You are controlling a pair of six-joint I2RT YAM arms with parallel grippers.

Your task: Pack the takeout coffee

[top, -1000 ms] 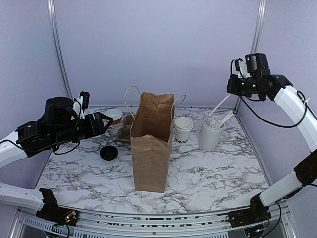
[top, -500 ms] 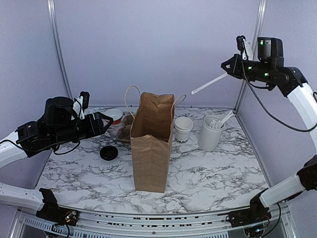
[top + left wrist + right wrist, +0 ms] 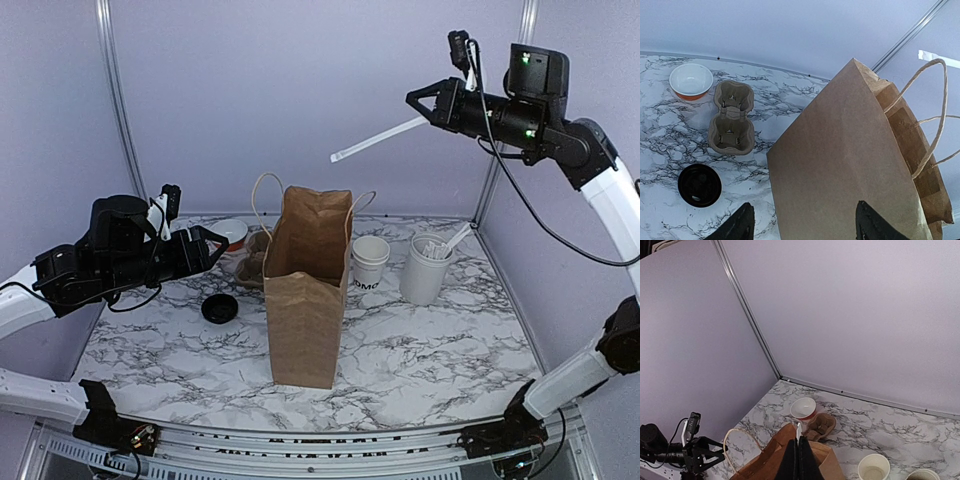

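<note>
From above, the right hand (image 3: 420,110) hangs high over the counter (image 3: 420,350), fingers clamped on a long white plastic utensil (image 3: 380,138) that juts out ahead of it. Far beneath stands the open brown paper bag (image 3: 305,300). The takeout cup (image 3: 368,264) stands lidless well below this hand, just beside the bag, with the tub of utensils (image 3: 427,268) next to it. The left hand (image 3: 205,250) hovers with fingers apart, the bag just ahead of it.

Its own camera shows the bag's side between the spread fingers. The black lid (image 3: 699,185) lies on the counter below and left of them, and the pulp cup carrier (image 3: 732,117) and orange bowl (image 3: 690,80) lie farther out.

The right wrist camera shows pinched fingers with the utensil's tip poking out, the bag mouth beneath and the cup lower right.

The step looks like dropping the utensil into the bag. Next, the hand opens to let go from high up. Cup and lid are not yet joined or packed.
</note>
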